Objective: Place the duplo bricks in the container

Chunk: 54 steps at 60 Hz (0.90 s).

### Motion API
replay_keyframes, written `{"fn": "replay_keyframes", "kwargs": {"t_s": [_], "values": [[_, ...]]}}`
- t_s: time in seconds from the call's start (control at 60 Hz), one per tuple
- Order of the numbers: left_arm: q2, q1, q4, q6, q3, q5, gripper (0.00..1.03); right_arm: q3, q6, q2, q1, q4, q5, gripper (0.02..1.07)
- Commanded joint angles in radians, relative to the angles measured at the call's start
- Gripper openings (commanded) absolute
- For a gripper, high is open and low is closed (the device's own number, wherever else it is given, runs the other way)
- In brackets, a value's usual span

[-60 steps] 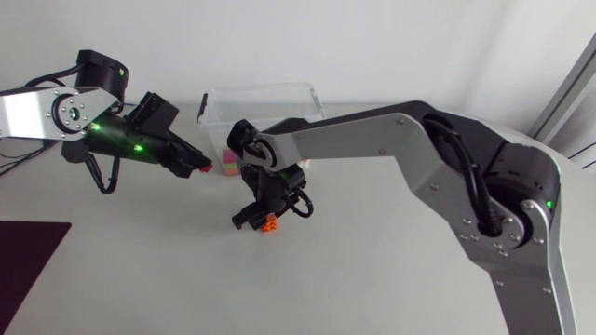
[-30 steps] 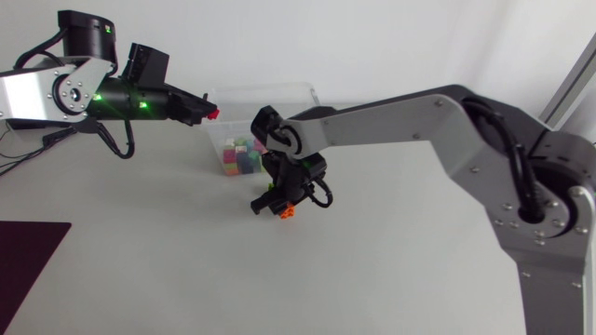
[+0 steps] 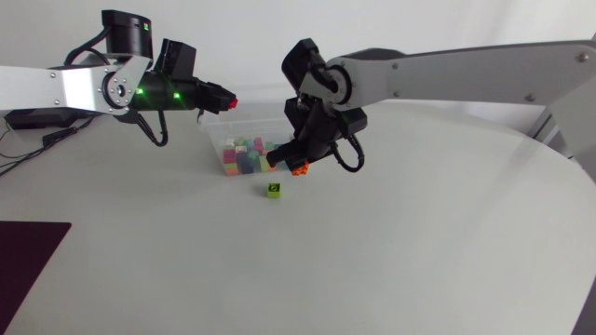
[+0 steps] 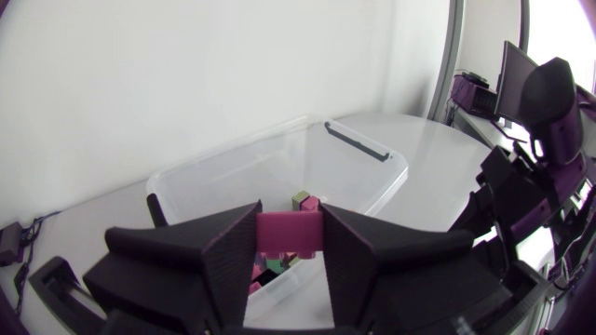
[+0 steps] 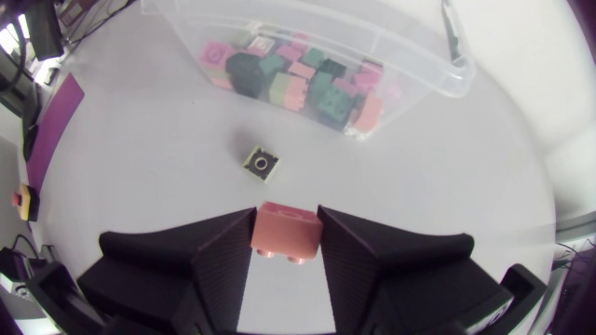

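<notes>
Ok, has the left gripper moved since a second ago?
Yes. The left gripper, shut on a red brick, has gone from beside the container's left wall to above its left rim.

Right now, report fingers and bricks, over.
Left fingers shut on red brick, above container. Right fingers shut on orange brick, beside container. Green brick loose on table. Nothing blocking.

Pale grey surface [image 3: 391,251] at which I work. Directly on it: a clear plastic rectangular container [image 3: 214,140]; a small green square brick [image 3: 274,190], lying alone near the container's front wall; a dark maroon flat mat [image 3: 28,265] at my left, well apart.
</notes>
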Motion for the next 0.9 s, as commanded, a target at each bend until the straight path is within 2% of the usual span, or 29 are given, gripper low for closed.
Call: {"fn": "replay_keyframes", "kwargs": {"t_s": [0.0, 0.267, 0.3, 0.35, 0.417, 0.55, 0.883], "values": [[0.05, -0.014, 0.016, -0.034, 0.055, -0.015, 0.1, -0.03, 0.004, -0.036, -0.017, 0.019, 0.0, 0.33], [0.122, -0.034, 0.062, -0.06, 0.111, -0.071, 0.14, -0.013, 0.002, -0.064, -0.048, 0.036, -0.009, 0.33], [0.131, -0.036, 0.072, -0.065, 0.121, -0.088, 0.2, -0.004, 0.001, -0.064, -0.054, 0.036, -0.012, 0.33], [0.148, -0.036, 0.075, -0.074, 0.138, -0.092, 0.35, 0.011, -0.001, -0.064, -0.062, 0.037, -0.02, 0.33], [0.163, -0.039, 0.072, -0.077, 0.157, -0.097, 0.64, 0.03, -0.004, -0.061, -0.065, 0.039, -0.02, 0.33], [0.165, -0.048, 0.075, -0.082, 0.161, -0.106, 0.98, 0.07, -0.004, -0.044, -0.068, 0.037, -0.024, 0.33], [0.002, -0.059, 0.079, -0.077, 0.032, -0.123, 0.99, 0.168, -0.009, -0.012, -0.074, 0.039, -0.029, 0.33]]}}
